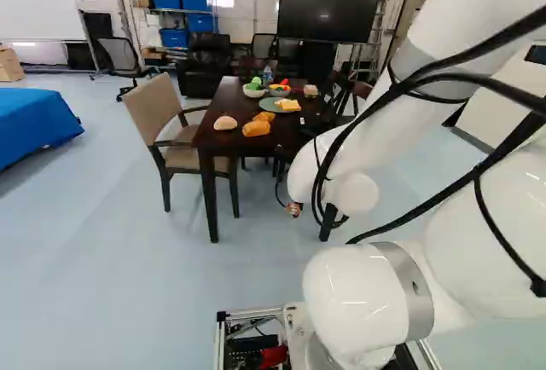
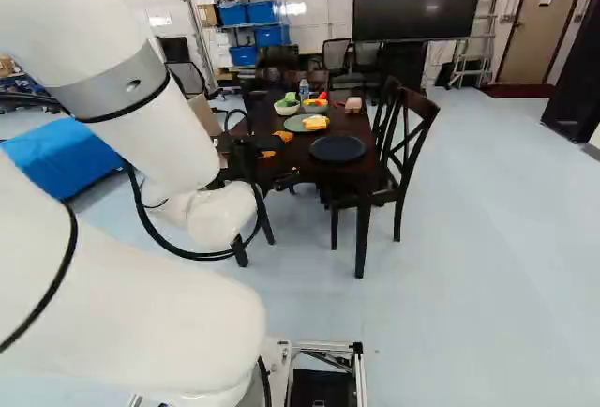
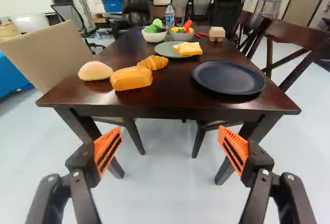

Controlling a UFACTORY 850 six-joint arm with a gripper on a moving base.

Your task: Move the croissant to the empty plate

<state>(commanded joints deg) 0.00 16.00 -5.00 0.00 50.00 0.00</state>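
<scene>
Croissant point(image 3: 153, 62) sat behind loaf point(image 3: 131, 78) on surface point(image 3: 170, 106), apart from bare dark plate point(image 3: 228, 77). Our claw point(image 3: 170, 146) stood wide open, empty; grasp, carry, placing all remained.

The curved croissant point(image 3: 153, 62) is golden orange, the block-shaped loaf point(image 3: 131, 78) a stronger orange, the domed round bun point(image 3: 95, 70) pale peach. The flat round plate point(image 3: 228, 77) is plain dark navy, the glossy wooden table point(image 3: 170, 97) deep reddish brown, the padded armchair point(image 3: 49, 53) plain beige.
</scene>
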